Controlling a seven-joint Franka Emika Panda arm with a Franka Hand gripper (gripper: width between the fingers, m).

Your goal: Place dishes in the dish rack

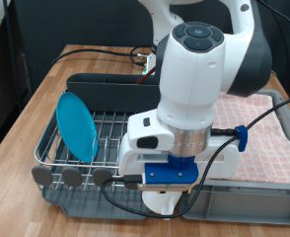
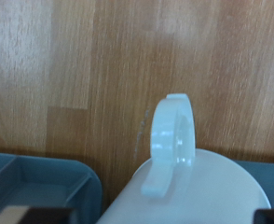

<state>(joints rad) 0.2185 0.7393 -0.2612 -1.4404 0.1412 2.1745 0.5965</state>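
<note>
The light-blue plate (image 1: 78, 125) stands on edge in the dish rack (image 1: 115, 126), at the exterior view's left. My gripper (image 1: 168, 196) hangs low over the front edge, between the rack and the grey bin, and the arm mostly hides it. The white cup (image 2: 188, 191) sits right in front of the wrist camera with its handle (image 2: 172, 140) turned towards the wooden table. It also shows as a white shape under the hand in the exterior view (image 1: 165, 205). It appears set down on the table. The fingertips are hidden. The wooden spoon is out of view.
A grey bin (image 1: 253, 193) lined with pink checked cloth (image 1: 268, 138) sits at the exterior view's right, against the rack. Its corner shows in the wrist view (image 2: 34, 182). Black cables (image 1: 96, 51) run along the table behind the rack. The wooden table (image 1: 36, 99) surrounds both.
</note>
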